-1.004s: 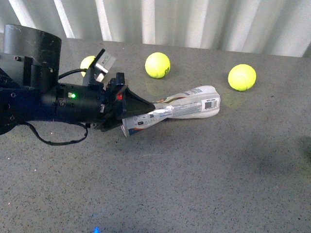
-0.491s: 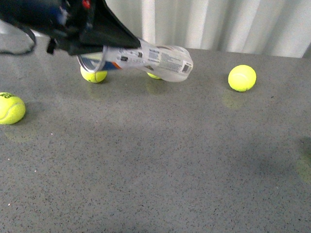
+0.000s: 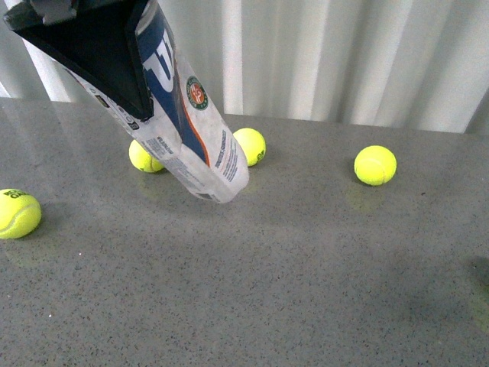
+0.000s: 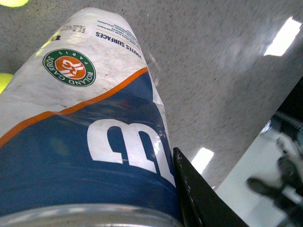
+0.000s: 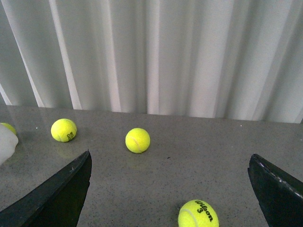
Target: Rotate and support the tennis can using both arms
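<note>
The tennis can (image 3: pixel 187 130) hangs steeply tilted at the upper left of the front view, its lower end just above the grey table (image 3: pixel 306 290). It has a white, blue and orange label with a round logo (image 3: pixel 197 92). My left gripper (image 3: pixel 149 92) is shut on its upper part, one black finger (image 3: pixel 99 53) lying across it. The left wrist view is filled by the can (image 4: pixel 94 123), its metal rim (image 4: pixel 85 215) nearest and a black finger (image 4: pixel 199 198) beside it. My right gripper (image 5: pixel 170 189) is open over bare table, apart from the can and absent from the front view.
Yellow-green tennis balls lie on the table: one (image 3: pixel 147 157) behind the can, one (image 3: pixel 250 145) to its right, one (image 3: pixel 375 165) far right, one (image 3: pixel 17 213) at the left edge. Another ball (image 5: pixel 198 213) lies between my right gripper's fingers. A white pleated curtain (image 3: pixel 344 53) backs the table.
The left gripper has lifted the can off the table and swung it from nearly level to steeply tilted, far end down. The view has shifted, and the left arm has uncovered a ball at the left edge.
</note>
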Controlling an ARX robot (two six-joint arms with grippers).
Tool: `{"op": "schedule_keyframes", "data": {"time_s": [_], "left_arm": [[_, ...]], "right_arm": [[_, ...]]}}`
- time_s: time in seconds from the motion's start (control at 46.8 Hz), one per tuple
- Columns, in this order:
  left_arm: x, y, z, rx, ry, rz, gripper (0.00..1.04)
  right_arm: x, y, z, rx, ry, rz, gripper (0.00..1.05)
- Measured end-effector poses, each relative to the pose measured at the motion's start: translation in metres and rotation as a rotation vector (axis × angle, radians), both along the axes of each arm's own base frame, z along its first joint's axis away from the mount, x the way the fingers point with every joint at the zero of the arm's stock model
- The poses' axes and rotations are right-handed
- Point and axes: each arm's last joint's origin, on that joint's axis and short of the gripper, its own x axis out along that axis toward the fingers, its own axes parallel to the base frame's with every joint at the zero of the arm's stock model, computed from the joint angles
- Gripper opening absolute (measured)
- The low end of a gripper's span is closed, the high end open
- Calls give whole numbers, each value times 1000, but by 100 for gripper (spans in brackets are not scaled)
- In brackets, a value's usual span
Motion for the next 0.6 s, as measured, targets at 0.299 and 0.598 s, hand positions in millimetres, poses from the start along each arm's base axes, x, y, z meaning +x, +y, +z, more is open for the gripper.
{"op": "schedule_keyframes", "data": {"time_s": [0.299,0.598], "left_arm": [[11,-47,-24,241,-16,-199,4],[21,-68,-67,345,102,-303,4]], "right_arm": [[0,0,0,0,0,0,98],[0,0,0,0,0,0,97]]}}
